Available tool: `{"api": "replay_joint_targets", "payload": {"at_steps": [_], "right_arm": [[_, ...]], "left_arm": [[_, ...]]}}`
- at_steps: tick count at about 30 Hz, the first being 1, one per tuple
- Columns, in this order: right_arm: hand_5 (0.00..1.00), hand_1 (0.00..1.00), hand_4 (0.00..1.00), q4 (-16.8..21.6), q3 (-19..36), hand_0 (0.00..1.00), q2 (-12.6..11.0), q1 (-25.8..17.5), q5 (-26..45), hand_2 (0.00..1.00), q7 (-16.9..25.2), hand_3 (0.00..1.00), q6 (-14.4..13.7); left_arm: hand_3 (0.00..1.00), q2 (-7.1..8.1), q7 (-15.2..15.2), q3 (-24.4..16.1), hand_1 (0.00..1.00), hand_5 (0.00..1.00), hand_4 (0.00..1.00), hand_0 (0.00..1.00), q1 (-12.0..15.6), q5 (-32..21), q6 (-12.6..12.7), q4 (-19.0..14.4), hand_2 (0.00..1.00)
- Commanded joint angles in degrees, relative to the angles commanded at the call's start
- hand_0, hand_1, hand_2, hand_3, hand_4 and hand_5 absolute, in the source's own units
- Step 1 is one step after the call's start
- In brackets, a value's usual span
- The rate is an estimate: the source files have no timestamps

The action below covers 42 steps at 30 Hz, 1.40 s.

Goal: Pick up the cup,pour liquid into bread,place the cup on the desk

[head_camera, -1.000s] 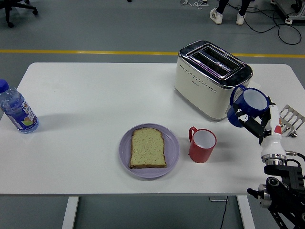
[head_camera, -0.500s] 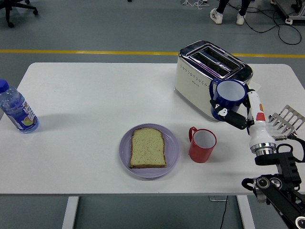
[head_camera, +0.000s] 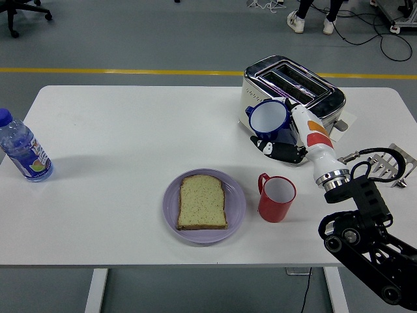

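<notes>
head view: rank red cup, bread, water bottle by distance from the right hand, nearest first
Right hand holds the blue cup in front of the toaster.
1. Red cup: just below the hand.
2. Bread: on the purple plate, lower left.
3. Water bottle: far left edge.

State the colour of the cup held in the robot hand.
Dark blue outside, white inside: the cup in the right robot hand, head view.

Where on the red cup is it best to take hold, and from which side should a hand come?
Probably by the body of the red cup, from the right. It stands upright, mouth open; its handle points up-left, and the plate sits close on the left, so the right wall is free.
</notes>
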Motion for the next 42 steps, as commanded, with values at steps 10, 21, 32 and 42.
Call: {"api": "replay_joint_targets", "payload": {"at_steps": [10,21,32,42], "right_arm": [[0.021,0.335,0.762,-2.4,-8.0,0.361,-2.2,7.4,-15.2,0.516,-8.8,0.549,6.7],[0.013,0.352,0.75,-4.1,-21.3,0.385,-4.7,17.0,-18.6,0.519,-13.3,0.55,9.0],[0.002,0.382,0.712,-3.6,-31.7,0.41,-3.6,22.7,-21.1,0.539,-21.4,0.555,17.8],[0.002,0.4,0.685,-3.0,-37.1,0.43,-2.6,26.7,-23.0,0.55,-21.4,0.56,20.1]], "left_arm": [[0.554,0.08,0.0,-0.3,0.645,0.833,0.325,0.635,0.0,0.0,0.0,0.0,0.657],[0.553,0.01,0.0,-0.3,0.646,0.834,0.324,0.635,0.0,-0.2,0.0,0.0,0.657],[0.554,-0.08,0.0,-0.2,0.646,0.834,0.324,0.635,0.3,-0.4,0.0,0.0,0.657],[0.552,-0.07,0.0,-0.1,0.646,0.835,0.324,0.635,0.2,-0.4,0.0,0.0,0.657]]}}
